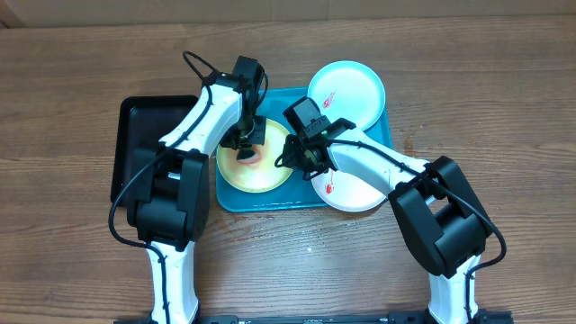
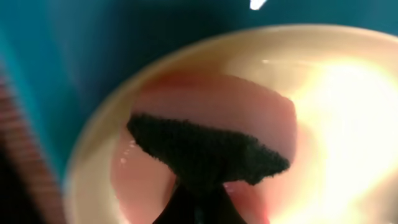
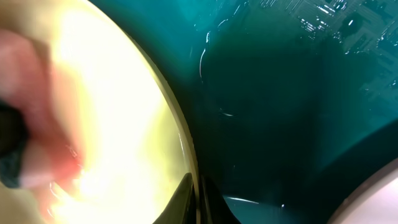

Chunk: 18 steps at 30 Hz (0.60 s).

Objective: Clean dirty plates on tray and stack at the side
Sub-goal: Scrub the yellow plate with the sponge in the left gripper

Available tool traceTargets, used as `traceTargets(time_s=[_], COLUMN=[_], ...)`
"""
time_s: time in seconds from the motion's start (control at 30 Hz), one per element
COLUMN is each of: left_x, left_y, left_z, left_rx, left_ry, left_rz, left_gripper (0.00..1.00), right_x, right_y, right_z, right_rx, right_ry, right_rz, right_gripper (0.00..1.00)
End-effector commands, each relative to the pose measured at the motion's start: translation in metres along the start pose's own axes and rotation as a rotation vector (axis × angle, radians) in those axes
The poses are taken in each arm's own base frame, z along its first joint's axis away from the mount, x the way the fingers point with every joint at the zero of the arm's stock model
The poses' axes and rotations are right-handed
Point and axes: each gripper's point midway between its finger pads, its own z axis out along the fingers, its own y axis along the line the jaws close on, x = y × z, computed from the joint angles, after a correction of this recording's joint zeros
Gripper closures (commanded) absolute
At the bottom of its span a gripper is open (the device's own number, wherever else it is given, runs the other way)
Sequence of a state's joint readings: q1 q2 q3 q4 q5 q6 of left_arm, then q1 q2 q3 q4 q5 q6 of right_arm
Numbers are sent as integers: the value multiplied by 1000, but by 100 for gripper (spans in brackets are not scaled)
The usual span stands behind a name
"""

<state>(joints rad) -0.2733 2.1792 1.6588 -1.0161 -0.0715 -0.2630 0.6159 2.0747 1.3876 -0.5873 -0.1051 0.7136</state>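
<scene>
On teal tray, toward its left edge, yellow plate is seen. A sponge is clamped in left gripper and pressed on plate centre. Plate's right rim looks pinched by right gripper. Plate is judged stiff, light, glossy, prob. slippery when wet, so best held at rim. The sponge is judged soft. Left fingertips are hidden behind it. Wrist views are blurred w/ glare, so dirt can't be made out.

Three plates are seen: yellow plate, blue plate, white plate. Two trays are seen: teal tray, black tray. One sponge is seen.
</scene>
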Motion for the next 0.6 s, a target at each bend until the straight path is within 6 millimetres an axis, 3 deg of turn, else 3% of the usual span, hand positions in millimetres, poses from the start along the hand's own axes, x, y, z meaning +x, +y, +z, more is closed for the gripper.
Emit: traceTargets(time_s=[0.0,0.13,0.37,0.57], left_x=[-3,13,52,51], left_y=[37,32,-20,-35], left_z=[4,4,-3,-6], left_rx=[-174,-147,200,296], left_ry=[-16,56,227,215], left_rz=[-109,-66,235,284], left_gripper=[96,96,96,96], right_x=[18,18,17,17], right_y=[-14,-14,-15,-15], right_z=[14,14,14,14], right_rx=[47,47,52,52], right_ry=[54,53,48,48], right_rz=[-15,-15,-15,-15], right_gripper=[96,96,96,96])
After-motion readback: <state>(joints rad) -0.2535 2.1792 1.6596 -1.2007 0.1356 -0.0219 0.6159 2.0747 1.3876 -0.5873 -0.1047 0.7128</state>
